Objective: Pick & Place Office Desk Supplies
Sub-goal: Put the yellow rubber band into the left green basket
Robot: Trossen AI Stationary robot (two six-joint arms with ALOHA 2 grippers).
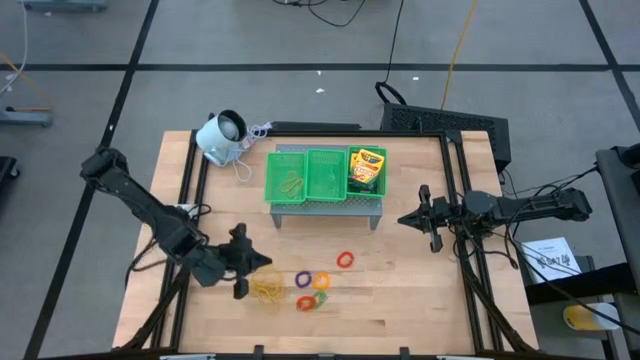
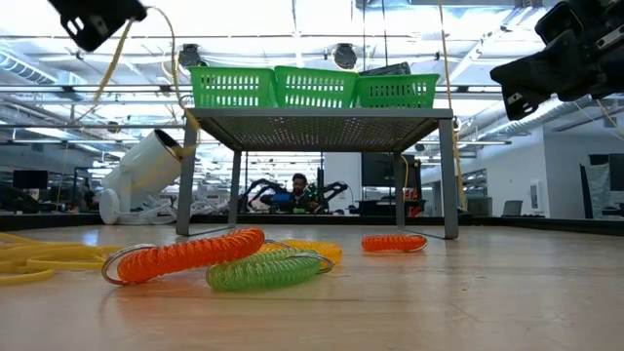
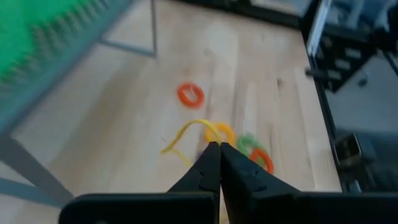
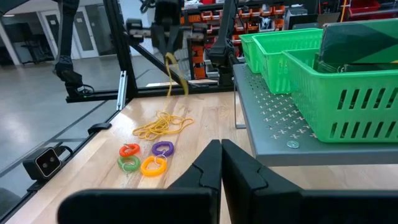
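Rubber bands (image 1: 267, 290) lie in a tangle on the table (image 1: 400, 270), in front of the tray (image 1: 324, 176). One strand (image 4: 174, 73) hangs from the left claw (image 1: 243, 262), whose fingers are pinched shut on it above and just beside the tangle. The raised hold suggests a single band is being separated for transfer to the tray.

Right claw (image 1: 418, 218) hovers beside the tray's stand (image 1: 330, 208), closed and holding nothing, apparently waiting.

Item count:
- Rings, five: red (image 1: 345, 260) nearest the stand; purple (image 1: 304, 278), orange (image 1: 321, 282) and a red-and-green pair of coils (image 1: 308, 302) grouped beside the tangle.
- Crayon boxes (image 1: 367, 170): stacked in the tray's compartment on the right claw's side; the exact number cannot be told.
- Loose bands (image 1: 291, 183): a few already lie in the compartment on the opposite side; the middle one looks empty.

Judged from this layout, sorting is partly done, with rings and most bands remaining.
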